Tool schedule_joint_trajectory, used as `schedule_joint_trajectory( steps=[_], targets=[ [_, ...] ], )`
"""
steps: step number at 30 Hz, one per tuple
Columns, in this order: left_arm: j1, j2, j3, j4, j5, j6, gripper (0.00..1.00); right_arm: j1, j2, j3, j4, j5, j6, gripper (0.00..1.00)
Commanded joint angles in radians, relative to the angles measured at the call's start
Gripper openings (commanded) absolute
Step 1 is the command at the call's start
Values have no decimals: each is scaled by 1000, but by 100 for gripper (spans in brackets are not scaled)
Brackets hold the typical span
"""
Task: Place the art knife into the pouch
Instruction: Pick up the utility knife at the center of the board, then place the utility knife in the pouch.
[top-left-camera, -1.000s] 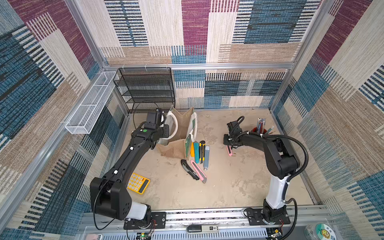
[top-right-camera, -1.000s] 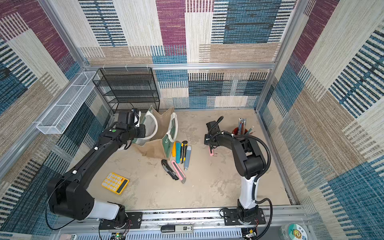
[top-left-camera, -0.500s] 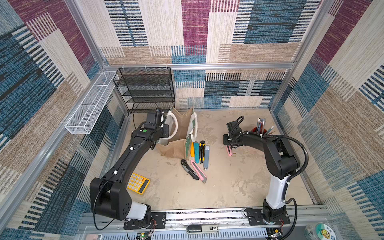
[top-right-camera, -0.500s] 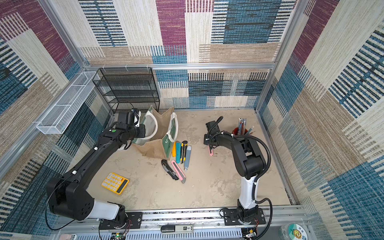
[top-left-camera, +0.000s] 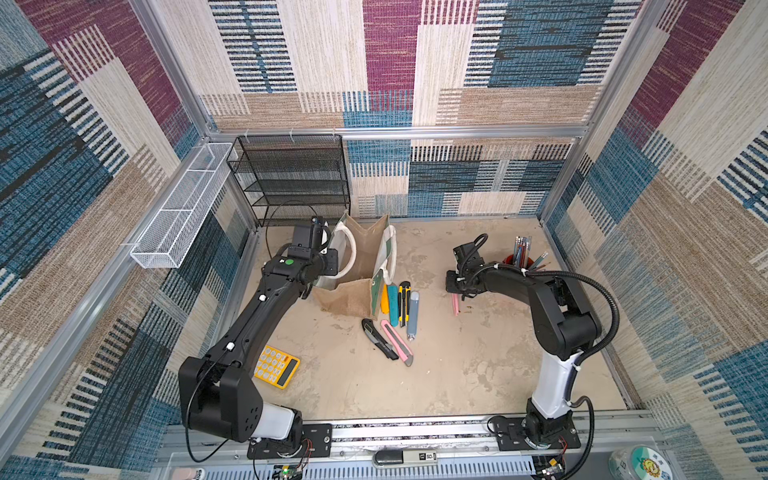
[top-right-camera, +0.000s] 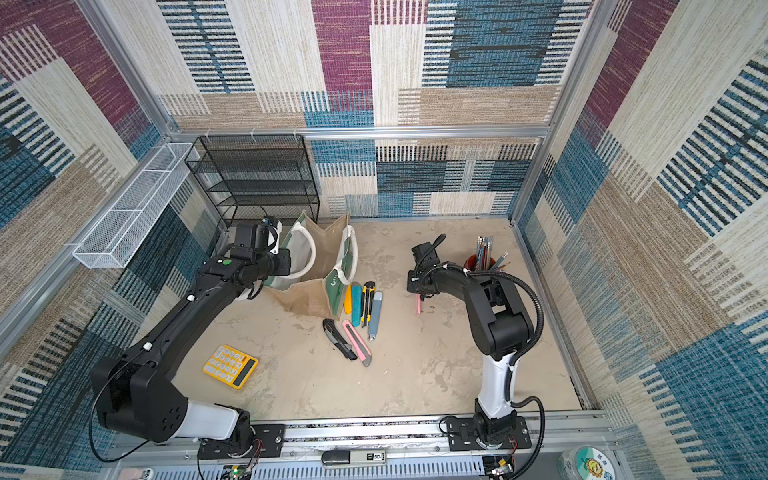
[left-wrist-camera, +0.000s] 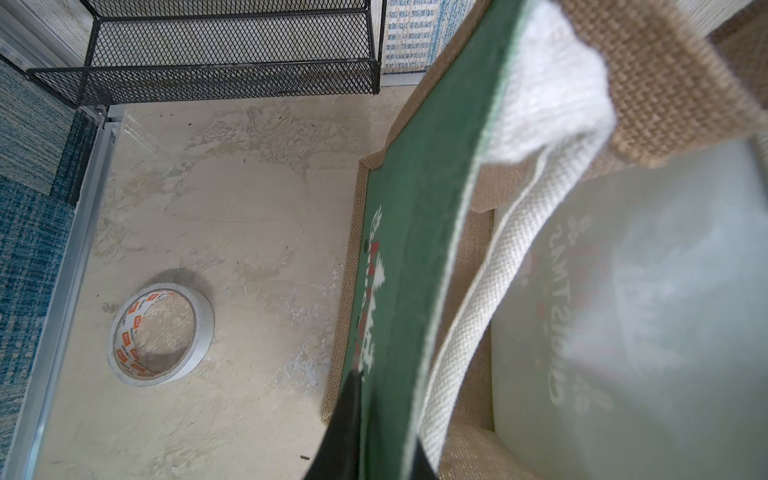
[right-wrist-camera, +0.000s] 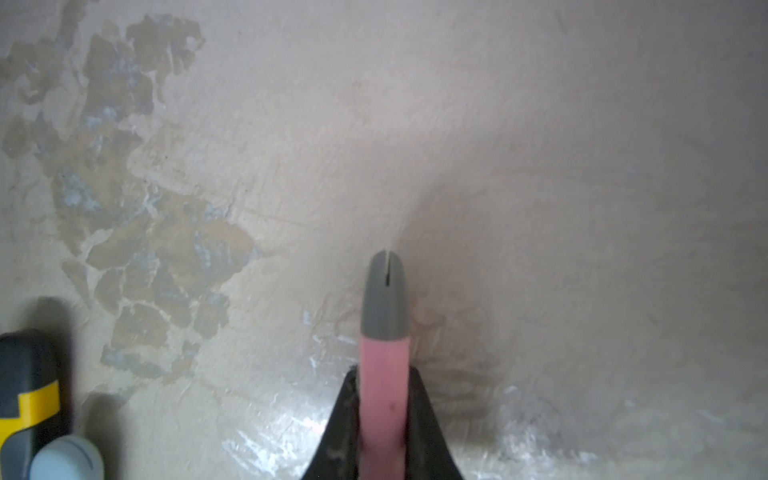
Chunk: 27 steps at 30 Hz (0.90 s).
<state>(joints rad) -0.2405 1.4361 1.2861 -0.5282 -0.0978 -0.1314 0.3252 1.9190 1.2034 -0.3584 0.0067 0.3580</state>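
Narrowed since a second ago, the right gripper (right-wrist-camera: 383, 376) now pinches the pink art knife (right-wrist-camera: 383, 349), which lies on the worktop's (top-left-camera: 457, 374) right half, well apart from the pouch (top-left-camera: 353, 295). The left gripper (left-wrist-camera: 384, 428) pinches the pouch's wall, holding it open. Best to lift level, carry over the mouth, and lower before releasing.
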Motion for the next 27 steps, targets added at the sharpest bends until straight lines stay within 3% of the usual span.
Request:
schedule_joint_trajectory(
  steps=[1, 8, 13, 27],
  targets=[
    [-3, -9, 0, 31, 20, -5, 0, 0, -37, 6, -53, -25, 13, 0],
    [-5, -13, -3, 33, 20, -4, 0, 0, -184, 46, -68, -100, 54, 0],
    [-5, -19, -6, 40, 21, -2, 0, 48, -232, 168, -109, -148, 67, 0],
    [-10, -51, -27, 62, 56, -19, 0, 245, -37, 781, -245, -258, 41, 0]
  ],
)
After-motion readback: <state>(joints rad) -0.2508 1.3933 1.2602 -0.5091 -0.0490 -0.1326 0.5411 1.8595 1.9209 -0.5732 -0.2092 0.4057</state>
